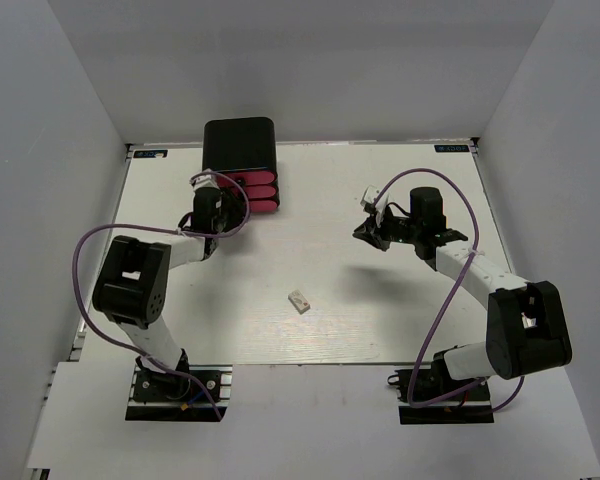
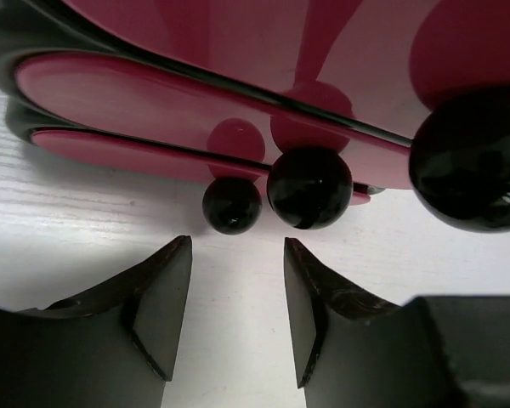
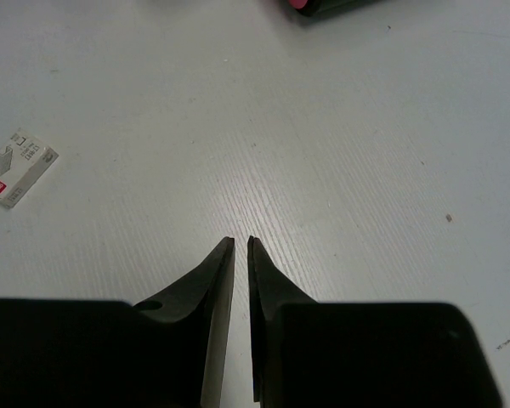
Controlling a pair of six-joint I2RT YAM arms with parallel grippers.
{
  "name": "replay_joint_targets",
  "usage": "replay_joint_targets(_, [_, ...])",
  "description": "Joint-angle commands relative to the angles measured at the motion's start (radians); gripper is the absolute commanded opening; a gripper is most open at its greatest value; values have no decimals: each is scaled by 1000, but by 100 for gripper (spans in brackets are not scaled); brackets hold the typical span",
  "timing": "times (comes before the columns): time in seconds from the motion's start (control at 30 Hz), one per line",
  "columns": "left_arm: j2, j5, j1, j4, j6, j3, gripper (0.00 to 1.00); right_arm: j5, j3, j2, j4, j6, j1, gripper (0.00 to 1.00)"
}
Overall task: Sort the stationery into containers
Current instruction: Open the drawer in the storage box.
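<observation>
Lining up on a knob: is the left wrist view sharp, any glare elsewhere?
Left wrist: middle knob fairly crisp, nearest knob big and blurred, knobs mirrored in glossy pink drawer fronts. Top external: even light, soft shadows. Right wrist: table grain sharp, no glare.

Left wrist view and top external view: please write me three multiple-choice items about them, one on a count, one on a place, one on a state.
1. How many black knobs show on the pink drawers in the left wrist view? A one; B three; C five.
2. Where does the small white box lie? A inside a drawer; B on the bare table, apart from the drawers; C over the table's edge.
3. How does the left gripper stand? A open and empty; B shut on a knob; C shut on the box.
Key: B, three round knobs are in view; B, it lies alone on the white top; A, a gap separates its jaws, with nothing in it.
</observation>
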Motion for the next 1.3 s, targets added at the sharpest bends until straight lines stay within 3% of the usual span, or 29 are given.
replay_joint_targets(0.0, [28,38,-8,84,40,-8,58,-4,3,-2,0,-9,-8,18])
replay_joint_targets(0.63, [116,-107,-27,173,-33,39,58,0,28,24,-13,-23,-8,18])
replay_joint_targets(1.0, [156,-209,-36,111,-89,87,56,2,37,27,-23,-27,-11,18])
replay_joint_targets(1.17, [147,-248,-36,111,-98,77,46,3,37,31,-20,-27,-10,18])
replay_joint_targets(1.27, [147,-258,-36,111,-109,67,34,2,40,31,-23,-30,-13,18])
